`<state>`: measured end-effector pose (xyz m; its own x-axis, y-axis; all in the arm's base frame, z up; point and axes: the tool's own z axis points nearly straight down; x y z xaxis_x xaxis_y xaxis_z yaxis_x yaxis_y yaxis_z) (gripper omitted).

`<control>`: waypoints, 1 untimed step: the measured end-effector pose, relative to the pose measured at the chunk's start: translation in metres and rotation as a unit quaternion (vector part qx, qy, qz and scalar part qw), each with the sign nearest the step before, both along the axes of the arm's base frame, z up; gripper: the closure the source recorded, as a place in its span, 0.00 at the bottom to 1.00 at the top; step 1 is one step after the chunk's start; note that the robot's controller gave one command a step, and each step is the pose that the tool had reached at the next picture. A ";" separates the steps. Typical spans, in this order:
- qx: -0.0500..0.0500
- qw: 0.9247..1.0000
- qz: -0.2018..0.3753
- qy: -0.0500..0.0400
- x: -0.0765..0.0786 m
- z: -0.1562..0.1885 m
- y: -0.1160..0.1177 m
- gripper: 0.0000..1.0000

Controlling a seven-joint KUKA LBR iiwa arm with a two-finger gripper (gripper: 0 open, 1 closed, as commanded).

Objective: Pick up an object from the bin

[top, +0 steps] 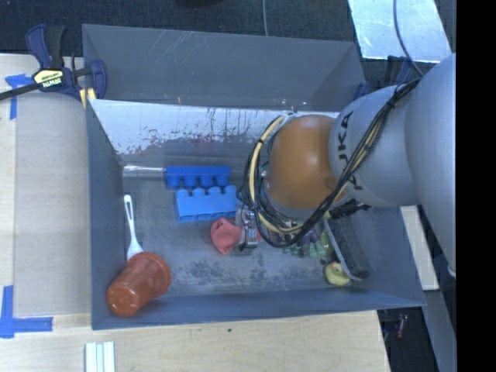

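Note:
My gripper reaches down near the middle of the bin floor, under the arm's orange cover. A small crumpled pink-red thing lies right against its left side; whether it is gripped cannot be made out. Two blue toothed blocks lie just up and left of the gripper, one behind the other.
An orange-red cup lies on its side in the front left corner, with a white spoon-like utensil above it. A small yellow piece and a long black object lie at the front right, partly under the arm.

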<state>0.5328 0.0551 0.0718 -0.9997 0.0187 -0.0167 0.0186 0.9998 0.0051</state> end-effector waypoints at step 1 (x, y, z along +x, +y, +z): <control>-0.001 1.000 0.004 0.007 0.000 0.019 0.000 1.00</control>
<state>0.5330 0.0554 0.0911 -0.9999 0.0110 -0.0034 0.0110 0.9999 0.0036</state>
